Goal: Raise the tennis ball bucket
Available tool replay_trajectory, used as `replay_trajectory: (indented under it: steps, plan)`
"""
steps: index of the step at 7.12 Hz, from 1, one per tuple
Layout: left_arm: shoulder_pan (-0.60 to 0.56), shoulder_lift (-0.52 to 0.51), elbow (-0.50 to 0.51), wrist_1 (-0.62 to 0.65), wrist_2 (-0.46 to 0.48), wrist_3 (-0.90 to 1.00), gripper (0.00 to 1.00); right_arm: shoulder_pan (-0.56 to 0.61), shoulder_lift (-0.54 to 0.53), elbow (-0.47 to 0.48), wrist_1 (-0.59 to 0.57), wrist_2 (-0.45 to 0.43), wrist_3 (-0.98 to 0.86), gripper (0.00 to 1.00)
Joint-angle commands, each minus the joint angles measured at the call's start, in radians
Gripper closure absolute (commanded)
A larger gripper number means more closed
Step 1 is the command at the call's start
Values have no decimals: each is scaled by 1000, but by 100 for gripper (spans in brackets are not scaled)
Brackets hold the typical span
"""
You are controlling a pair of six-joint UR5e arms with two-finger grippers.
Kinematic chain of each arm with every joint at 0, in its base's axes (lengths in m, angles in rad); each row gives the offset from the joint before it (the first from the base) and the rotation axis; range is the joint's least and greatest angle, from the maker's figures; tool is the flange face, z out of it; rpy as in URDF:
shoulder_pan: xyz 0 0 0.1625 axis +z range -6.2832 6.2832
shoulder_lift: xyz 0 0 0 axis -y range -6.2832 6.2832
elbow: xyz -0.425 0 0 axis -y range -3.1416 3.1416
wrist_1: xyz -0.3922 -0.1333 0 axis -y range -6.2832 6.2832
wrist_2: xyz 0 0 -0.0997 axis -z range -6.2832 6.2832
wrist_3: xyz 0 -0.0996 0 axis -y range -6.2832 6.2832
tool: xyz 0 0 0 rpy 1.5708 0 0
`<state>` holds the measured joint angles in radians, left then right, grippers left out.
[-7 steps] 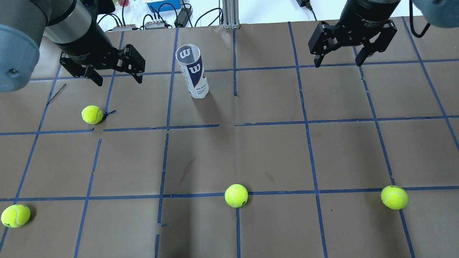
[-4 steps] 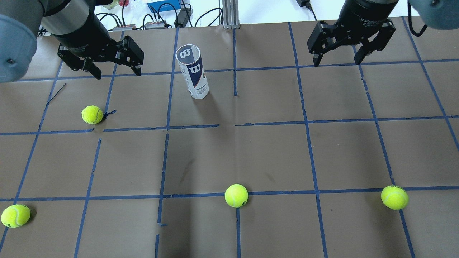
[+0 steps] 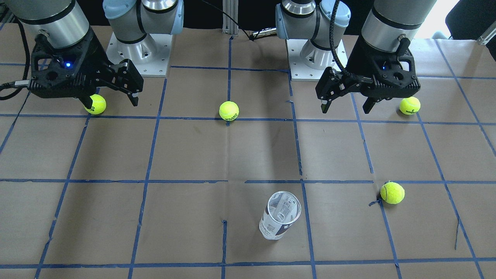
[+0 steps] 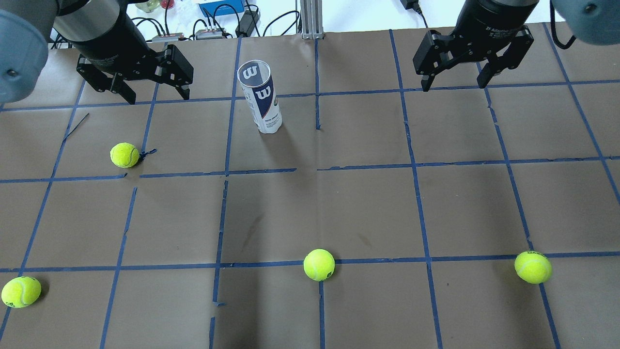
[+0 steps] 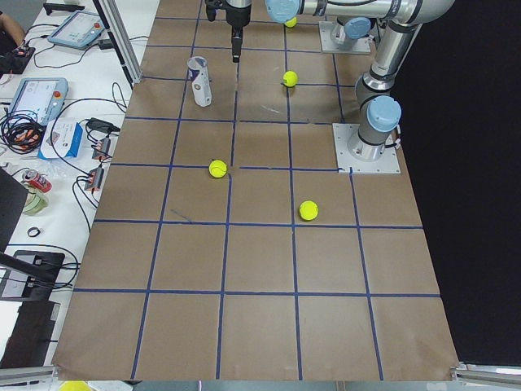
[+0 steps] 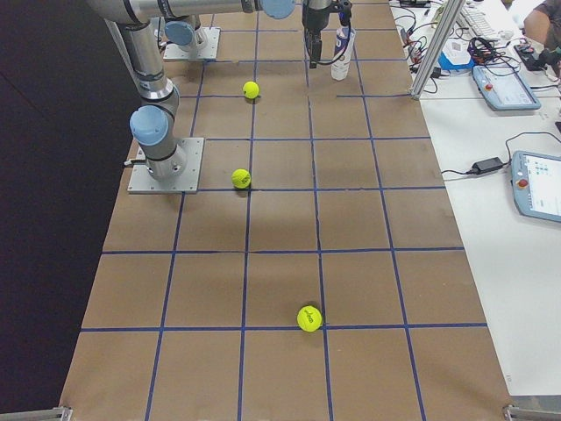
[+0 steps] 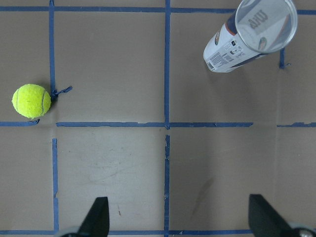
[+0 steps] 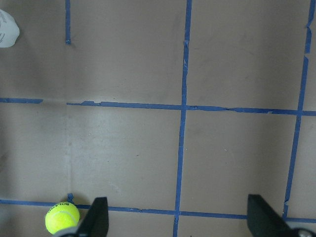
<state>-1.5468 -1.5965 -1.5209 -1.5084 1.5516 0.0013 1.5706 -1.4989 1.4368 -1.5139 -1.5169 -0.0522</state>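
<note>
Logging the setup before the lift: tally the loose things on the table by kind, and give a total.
tennis balls: 4
tennis ball can: 1
Total: 5

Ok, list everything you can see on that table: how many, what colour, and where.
tennis ball bucket: one, clear with a white and navy label, upright on the far side, between the two hands.
tennis balls: four, yellow-green, one left of the bucket, three in the row nearest the robot.
table: one, brown with a blue tape grid.
white bench: one, beyond the far edge, carrying cables.
left hand: one, black, open, empty.
right hand: one, black, open, empty.
</note>
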Motion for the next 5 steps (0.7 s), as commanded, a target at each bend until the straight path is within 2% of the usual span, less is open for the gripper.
replay_trajectory:
  steps: [1, 5]
  plan:
    - [1, -2, 1, 0, -7, 5, 0, -1, 3, 1, 3, -3, -5, 0]
    - [1, 0, -1, 0, -2, 6, 0, -3, 3, 2, 1, -2, 0, 0]
